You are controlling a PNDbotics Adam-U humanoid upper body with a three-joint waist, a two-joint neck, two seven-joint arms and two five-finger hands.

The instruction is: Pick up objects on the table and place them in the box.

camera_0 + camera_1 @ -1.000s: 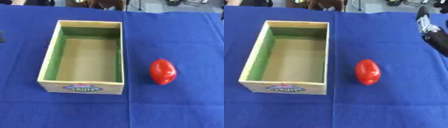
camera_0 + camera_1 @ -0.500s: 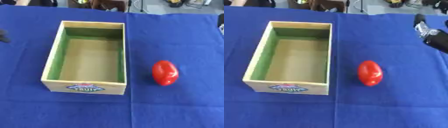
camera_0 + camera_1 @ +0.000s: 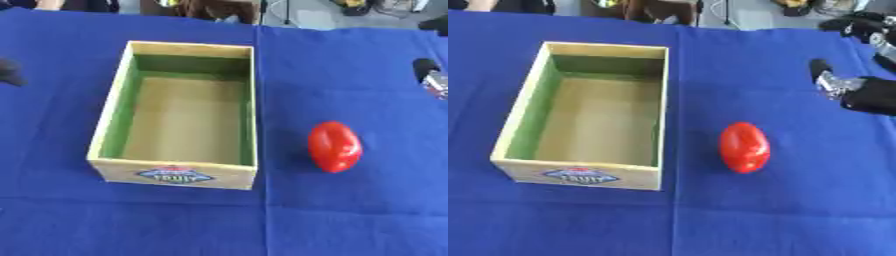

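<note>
In the left eye view the wooden box [image 3: 179,115] stands empty on the blue desk [image 3: 350,220]; the red tomato [image 3: 334,146] lies just right of it, so nothing is placed yet. In the right eye view the right robot hand [image 3: 859,90] hovers apart from the tomato, touching nothing; whether its fingers are spread, I cannot tell.

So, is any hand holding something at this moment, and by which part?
Nothing is held. The red object lies alone on the cloth, and the right hand is apart from it.
</note>
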